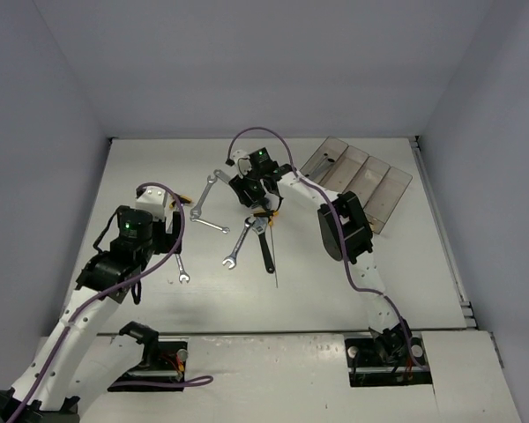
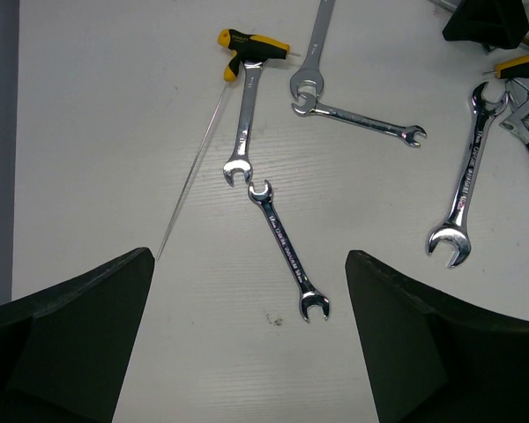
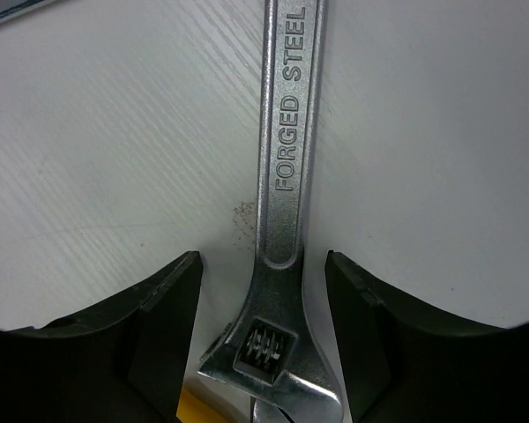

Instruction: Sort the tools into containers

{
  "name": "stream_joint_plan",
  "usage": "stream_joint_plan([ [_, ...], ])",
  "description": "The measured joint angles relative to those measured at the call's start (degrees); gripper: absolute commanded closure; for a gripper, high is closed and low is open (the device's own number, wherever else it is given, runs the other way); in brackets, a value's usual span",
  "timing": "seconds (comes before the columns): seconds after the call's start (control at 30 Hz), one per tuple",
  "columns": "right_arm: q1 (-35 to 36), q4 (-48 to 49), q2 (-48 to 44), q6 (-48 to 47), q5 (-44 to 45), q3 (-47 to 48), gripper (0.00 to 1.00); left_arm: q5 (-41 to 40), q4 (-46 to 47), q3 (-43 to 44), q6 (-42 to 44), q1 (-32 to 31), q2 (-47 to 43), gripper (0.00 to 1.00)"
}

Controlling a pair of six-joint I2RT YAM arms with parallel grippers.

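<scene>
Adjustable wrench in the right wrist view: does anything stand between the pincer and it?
Nothing visible. The right pincer straddles the adjustable wrench, bare table showing on both sides of its shaft; something yellow peeks out beside its head.

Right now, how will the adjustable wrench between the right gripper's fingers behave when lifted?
The adjustable wrench is stamped forged steel, so likely rigid and heavy. Its smooth polished shank may slip between the fingers. Lying flat on the table, it is unlikely to roll.

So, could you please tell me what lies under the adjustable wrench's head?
A yellow sliver pokes out beneath the head of the adjustable wrench; the wrench and the right gripper hide the rest.
</scene>
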Motion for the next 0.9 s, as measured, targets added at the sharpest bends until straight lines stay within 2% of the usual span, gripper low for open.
stream_joint_plan([
  [0.13, 0.7, -0.3, 0.2, -0.5, 1.2, 0.5, 0.74, -0.2, 0.9, 0.0, 0.3, 0.2, 0.6, 0.12],
  [0.23, 1.2, -0.9, 0.4, -1.3, 2.9, 1.0, 1.0, -0.1, 1.0, 0.0, 0.4, 0.4, 0.6, 0.12],
  [0.53, 2.0, -0.3, -0.8, -0.7, 5.2, -1.0, 1.0, 0.1, 1.4, 0.0, 0.4, 0.4, 0.2, 0.12],
  [0.9, 2.2, -5.3, -10.9, 5.3, 11.0, -12.9, 1.0, 0.7, 1.4, 0.0, 0.4, 0.4, -1.1, 0.12],
])
